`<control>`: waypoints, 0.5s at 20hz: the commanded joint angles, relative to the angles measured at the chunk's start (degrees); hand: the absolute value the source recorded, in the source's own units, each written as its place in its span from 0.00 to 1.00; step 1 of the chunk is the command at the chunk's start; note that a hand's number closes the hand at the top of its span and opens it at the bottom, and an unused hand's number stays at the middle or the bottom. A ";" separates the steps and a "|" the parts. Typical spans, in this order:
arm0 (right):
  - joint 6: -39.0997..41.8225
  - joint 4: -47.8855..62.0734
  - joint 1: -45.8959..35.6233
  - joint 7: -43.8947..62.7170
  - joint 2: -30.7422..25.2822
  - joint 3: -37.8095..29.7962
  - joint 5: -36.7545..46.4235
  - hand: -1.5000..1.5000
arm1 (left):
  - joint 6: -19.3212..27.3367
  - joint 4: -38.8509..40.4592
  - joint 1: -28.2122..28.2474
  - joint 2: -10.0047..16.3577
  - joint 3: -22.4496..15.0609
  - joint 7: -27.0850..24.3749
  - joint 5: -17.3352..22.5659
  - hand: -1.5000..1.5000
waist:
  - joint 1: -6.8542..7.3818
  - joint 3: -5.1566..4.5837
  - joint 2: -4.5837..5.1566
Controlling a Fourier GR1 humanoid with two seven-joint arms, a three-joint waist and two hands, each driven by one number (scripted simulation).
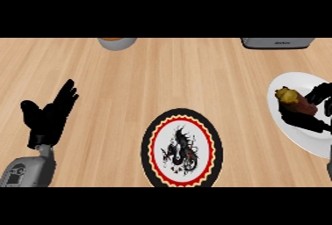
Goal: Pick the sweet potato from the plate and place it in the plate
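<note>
My right hand [321, 94] sits at the view's right edge, over the white plate [292, 81]; its fingers above and its thumb below appear curled round the sweet potato [295, 102], pinching it. The sweet potato lies on that plate, and I cannot tell whether it has left the surface.

Out from there, the patterned plate [182, 148] with the black rim and red ring waits at centre, well apart from the white one; my left hand [45, 121] rests at the far left, fingers spread and upright, holding nothing.

My worry is the hold: the hand seems to catch only the darker end of the sweet potato, so on the carry to the patterned plate it could pivot and slip; a low lift could also drag it across the white plate's rim.

Much is hidden: most of my right hand and part of the white plate are cut off by the edge; the dark shape under the sweet potato could be thumb or shadow; a bowl [117, 42] and a grey appliance [277, 42] are clipped at the top.
</note>
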 commanded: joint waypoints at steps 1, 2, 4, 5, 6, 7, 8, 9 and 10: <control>-0.70 7.25 1.23 -7.26 -1.45 -6.66 -4.16 1.00 | 0.03 -3.01 -0.94 0.09 -0.08 3.85 -0.23 0.50 | 0.55 0.04 0.08; 1.26 11.90 -3.25 -8.99 -3.31 -8.92 -6.46 1.00 | -1.27 -1.59 1.68 -0.22 -0.15 -0.36 -0.35 0.50 | 0.84 0.03 0.15; 0.44 16.09 -1.49 -13.99 -2.95 -10.12 -6.71 1.00 | -0.09 -0.75 -0.60 -0.99 -0.07 0.63 -1.18 0.50 | 0.65 0.03 0.15; 2.21 20.25 -4.06 -15.89 -5.45 -12.38 -8.80 1.00 | 0.16 -3.36 0.54 -1.51 -1.47 2.45 -1.57 0.50 | 0.92 0.06 0.17; 3.73 22.97 -6.71 -15.75 -5.47 -11.52 -7.71 1.00 | -0.68 -4.43 0.61 -0.63 -0.48 3.38 -0.84 0.50 | 1.03 0.04 0.16; 1.77 26.47 -6.64 -15.62 -5.18 -10.00 -4.14 1.00 | 1.54 -0.78 -1.18 -2.94 -1.48 0.81 -2.59 0.50 | 1.04 0.04 0.30; 2.67 29.17 -6.67 -18.68 -6.32 -11.44 -5.55 1.00 | -0.52 -4.66 0.24 -0.85 -0.65 4.22 -0.90 0.50 | 1.18 0.05 0.21; 5.94 27.44 -7.01 -15.02 -7.45 -10.77 -5.18 1.00 | -2.51 -5.15 4.68 -0.53 -0.02 0.31 0.09 0.50 | 1.19 0.01 0.14; 3.84 37.01 -9.16 -20.68 -6.82 -10.41 -4.44 1.00 | -0.62 -3.23 2.50 -1.90 -1.54 0.12 -1.88 0.50 | 2.02 0.11 0.54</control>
